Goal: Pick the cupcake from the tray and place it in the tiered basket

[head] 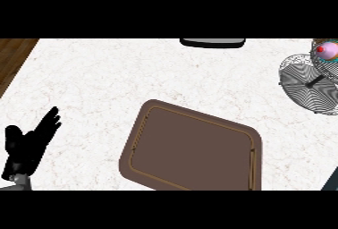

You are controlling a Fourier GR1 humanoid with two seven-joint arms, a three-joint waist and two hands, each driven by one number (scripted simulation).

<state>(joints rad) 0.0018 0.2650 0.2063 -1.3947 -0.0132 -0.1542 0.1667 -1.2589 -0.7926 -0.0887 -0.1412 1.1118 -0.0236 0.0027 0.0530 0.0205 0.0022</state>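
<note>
The table (132,71) is a broad white slab with faint veined marbling like stone, and a strip of dark wood-grain surface (13,58) shows past its upper left corner. On it, toward the lower middle, lies the tray (191,150), a flat brown rounded rectangle turned at an angle, matte in finish, with a raised rim and a thin lighter line running just inside that rim; its floor is bare. At the right edge stands the tiered basket (310,85), made of fine grey wire mesh in round dished levels joined by a dark central post. The cupcake (328,50) sits in the basket's upper tier at the far upper right, pale pink frosting with a small red ball on top, partly cut off by the view's edge. A dark, glossy rounded object (213,43) shows at the table's far edge near the top centre, too little of it in view to identify. No writing or labels can be read anywhere. The left hand (26,145), black, rests at the lower left with fingers straight and spread upward, holding nothing. The right hand is out of sight.
</note>
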